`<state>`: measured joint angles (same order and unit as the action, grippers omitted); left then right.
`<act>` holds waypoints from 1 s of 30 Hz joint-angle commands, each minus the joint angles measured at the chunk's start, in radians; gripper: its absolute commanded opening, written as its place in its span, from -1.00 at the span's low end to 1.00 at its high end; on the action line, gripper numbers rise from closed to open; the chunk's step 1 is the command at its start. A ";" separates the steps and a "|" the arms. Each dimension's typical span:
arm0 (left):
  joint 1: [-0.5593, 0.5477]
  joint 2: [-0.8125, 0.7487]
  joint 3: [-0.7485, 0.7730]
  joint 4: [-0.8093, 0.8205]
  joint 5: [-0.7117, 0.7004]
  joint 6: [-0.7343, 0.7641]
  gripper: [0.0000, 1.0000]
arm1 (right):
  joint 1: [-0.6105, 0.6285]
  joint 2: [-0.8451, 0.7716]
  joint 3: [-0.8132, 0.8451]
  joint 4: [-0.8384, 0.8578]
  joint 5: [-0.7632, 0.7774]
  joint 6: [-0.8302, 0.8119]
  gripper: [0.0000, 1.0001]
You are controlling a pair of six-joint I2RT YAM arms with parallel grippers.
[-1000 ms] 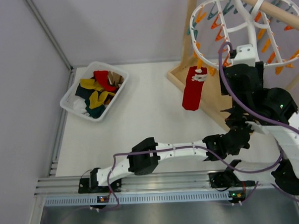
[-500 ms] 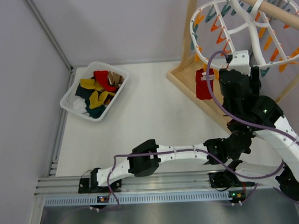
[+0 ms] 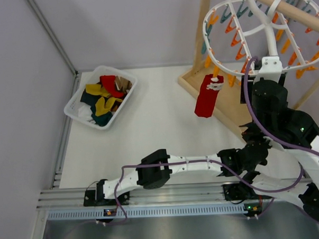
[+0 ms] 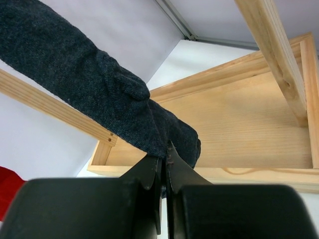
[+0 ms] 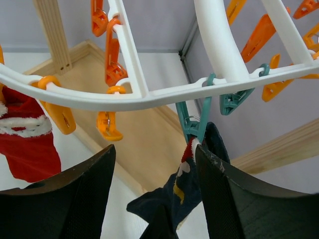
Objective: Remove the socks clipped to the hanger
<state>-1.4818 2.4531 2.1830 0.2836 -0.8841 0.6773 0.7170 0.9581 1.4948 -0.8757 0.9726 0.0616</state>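
Because the right arm's bulk partly covers that corner in the overhead view, the left gripper point(image 4: 163, 157) shows clearly only in its own camera. Its two black fingers are pressed together on the lower end of a dark knitted sock point(image 4: 94, 84). That sock runs up and out of the picture's top left, so whatever holds its upper end is cut off.

The right gripper point(image 5: 154, 149) stands under the rim of the white hanger point(image 5: 222, 50) with its fingers apart. A navy patterned sock point(image 5: 182, 186) hangs between them from a teal clip point(image 5: 192, 124). It lies close against the finger on the picture's right, and I cannot tell whether it touches; the other finger is clear of it. Its lower end shows at the left gripper's fingertips. This sock and the one in the left gripper are the same piece.

A red sock point(image 3: 205, 100) with a white cuff hangs from the hanger's left rim, free of both grippers. Overhead, the hanger's far right side is cut off, and its hook loops over the top bar of the wooden stand point(image 3: 203, 27).

The stand's shallow base tray point(image 4: 239, 124) rests on a white tabletop point(image 3: 149, 125). At the left, a white basket point(image 3: 83, 87) holds loose socks point(image 3: 103, 98) in yellow, red and teal. Plain grey walls close the table in, with a metal seam point(image 3: 50, 34) at the back left. An aluminium rail point(image 3: 152, 194) along the near edge carries the arm bases.
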 commanded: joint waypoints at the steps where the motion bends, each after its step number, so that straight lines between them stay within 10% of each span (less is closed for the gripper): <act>1: -0.008 -0.043 -0.020 0.015 -0.003 -0.018 -1.00 | -0.013 -0.035 0.058 -0.032 -0.031 0.030 0.25; 17: -0.008 -0.080 -0.071 0.015 0.007 -0.058 -1.00 | -0.238 0.070 0.015 0.026 -0.061 -0.029 0.13; 30: -0.014 -0.134 -0.138 0.017 0.048 -0.094 -1.00 | -0.272 0.093 -0.151 0.406 0.104 -0.230 0.11</act>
<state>-1.4689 2.3943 2.0670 0.2855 -0.8642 0.5972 0.4706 1.0706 1.3682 -0.6621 1.0122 -0.0841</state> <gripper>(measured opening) 0.016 0.572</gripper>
